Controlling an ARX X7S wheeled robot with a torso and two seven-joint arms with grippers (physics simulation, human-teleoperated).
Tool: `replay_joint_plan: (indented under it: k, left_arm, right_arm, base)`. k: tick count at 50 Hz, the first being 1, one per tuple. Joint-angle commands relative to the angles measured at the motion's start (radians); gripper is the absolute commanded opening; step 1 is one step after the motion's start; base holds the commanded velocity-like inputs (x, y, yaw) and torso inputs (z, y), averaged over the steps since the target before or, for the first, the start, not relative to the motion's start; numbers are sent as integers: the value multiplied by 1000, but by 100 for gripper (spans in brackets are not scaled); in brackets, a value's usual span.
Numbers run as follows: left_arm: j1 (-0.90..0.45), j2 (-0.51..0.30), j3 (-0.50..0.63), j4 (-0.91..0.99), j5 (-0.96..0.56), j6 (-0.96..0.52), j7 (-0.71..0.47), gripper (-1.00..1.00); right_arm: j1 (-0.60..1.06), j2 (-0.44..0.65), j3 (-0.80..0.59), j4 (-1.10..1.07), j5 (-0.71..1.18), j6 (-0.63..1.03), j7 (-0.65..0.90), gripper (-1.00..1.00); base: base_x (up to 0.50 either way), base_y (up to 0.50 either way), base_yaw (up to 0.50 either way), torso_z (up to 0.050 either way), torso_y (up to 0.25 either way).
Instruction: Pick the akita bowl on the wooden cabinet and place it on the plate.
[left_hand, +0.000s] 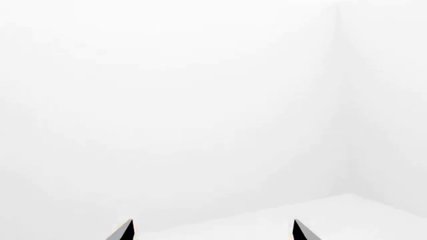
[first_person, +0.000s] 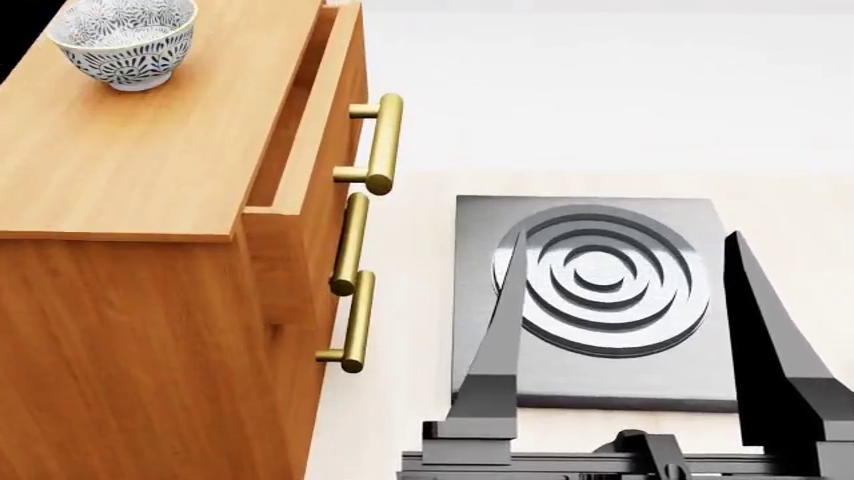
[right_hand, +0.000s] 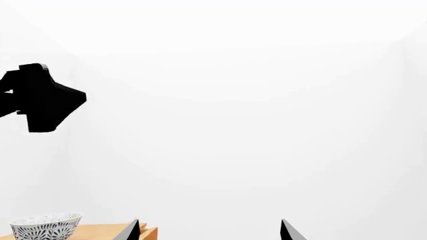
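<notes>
Closest in the head view, the right gripper (first_person: 623, 240) hangs with its two long dark fingers spread wide and nothing between them. Below it lies a grey square burner (first_person: 601, 275) cut with raised concentric rings, sitting on a pale floor.

To its left stands the wooden cabinet (first_person: 134, 200), orange-brown with a visible grain. Its top drawer is a little way out, and three brass bar handles (first_person: 380, 140) run down the front.

The akita bowl (first_person: 124, 40) stands upright on the cabinet top, near the far left corner and well apart from the gripper. It is small and round. The outside is white under a fine dark net-like pattern, the inside is pale and speckled, and the foot is narrow.

The right wrist view catches the same bowl (right_hand: 45, 226) on the wood, beside parted fingertips. A black angular shape (right_hand: 40, 97) shows against the white wall; I cannot tell what it is.

The left gripper (left_hand: 213, 230) also has its tips held apart, facing bare white walls.
</notes>
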Motion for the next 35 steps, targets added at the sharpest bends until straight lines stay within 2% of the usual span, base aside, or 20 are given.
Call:
replay_joint_plan:
  k: [1, 6, 11, 12, 22, 26, 35]
  left_arm:
    - [-83, 35, 1, -258, 24, 127, 73, 100]
    - [-156, 47, -14, -459, 55, 214, 108, 100]
    - [-226, 52, -5, -583, 69, 231, 123, 100]
    - [-255, 59, -16, -635, 38, 179, 140, 100]
    - [-382, 77, 109, -932, 146, 317, 220, 100]
    - [-422, 82, 112, -1018, 152, 349, 233, 100]
    - [-593, 107, 106, -1440, 190, 537, 285, 100]
  right_arm:
    - [1, 14, 1, -3, 17, -14, 10, 100]
    - [5, 15, -13, 3, 13, -20, 9, 100]
    - [6, 19, -18, 5, 13, -23, 13, 100]
    - [7, 20, -23, 4, 11, -22, 13, 100]
    - [10, 29, -27, 2, 20, -31, 20, 100]
    - [13, 33, -30, 0, 24, -32, 25, 100]
    - [16, 38, -42, 5, 28, -41, 28, 100]
  base:
    - [0, 0, 0, 0, 0]
    - [0, 0, 0, 0, 0]
    - [0, 0, 0, 0, 0]
    - [0, 0, 0, 0, 0]
    - [0, 0, 0, 0, 0]
    - [0, 0, 0, 0, 0]
    - [0, 0, 0, 0, 0]
